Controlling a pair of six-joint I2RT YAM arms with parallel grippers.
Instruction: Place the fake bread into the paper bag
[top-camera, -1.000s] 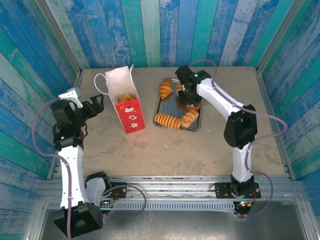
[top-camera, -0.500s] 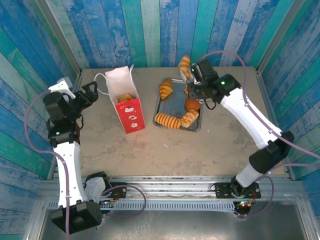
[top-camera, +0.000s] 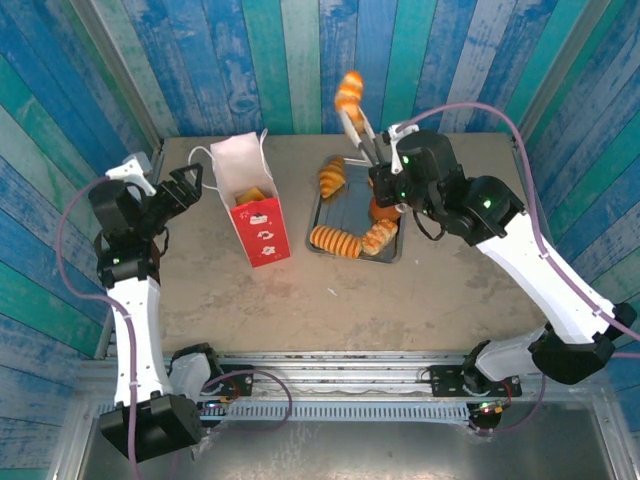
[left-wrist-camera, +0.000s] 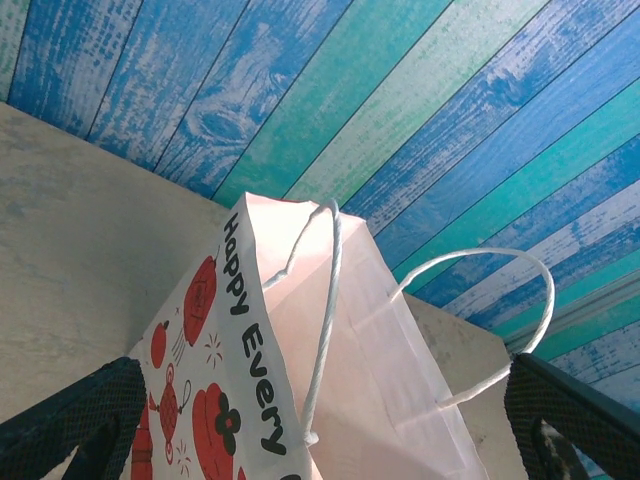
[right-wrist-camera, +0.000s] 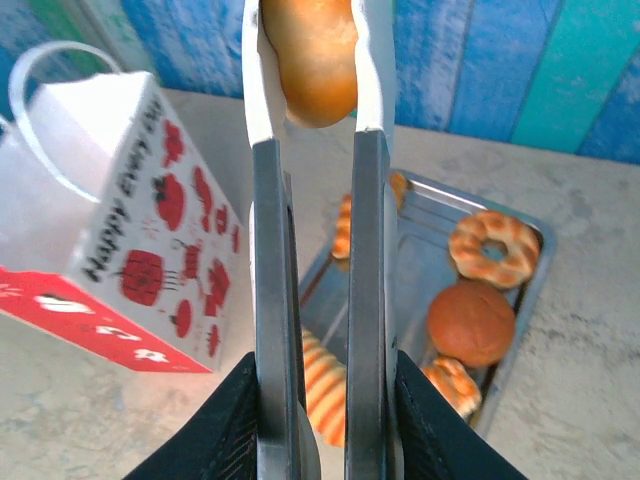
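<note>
My right gripper is shut on one golden-brown piece of fake bread, raised high above the grey tray. In the right wrist view the long fingers pinch that piece at their tips. On the tray lie a croissant, a ridged long loaf, a dark bun and a ring doughnut. The paper bag stands upright left of the tray, with a golden piece inside it. My left gripper is open beside the bag's left handle.
The blue and green plank walls close in the table on three sides. Bare tabletop stretches between the tray and the arm bases. The bag's printed side stands close in front of the left wrist camera.
The right gripper has lifted a piece of bread off the tray, upward and toward the back wall. The left gripper has risen slightly.
</note>
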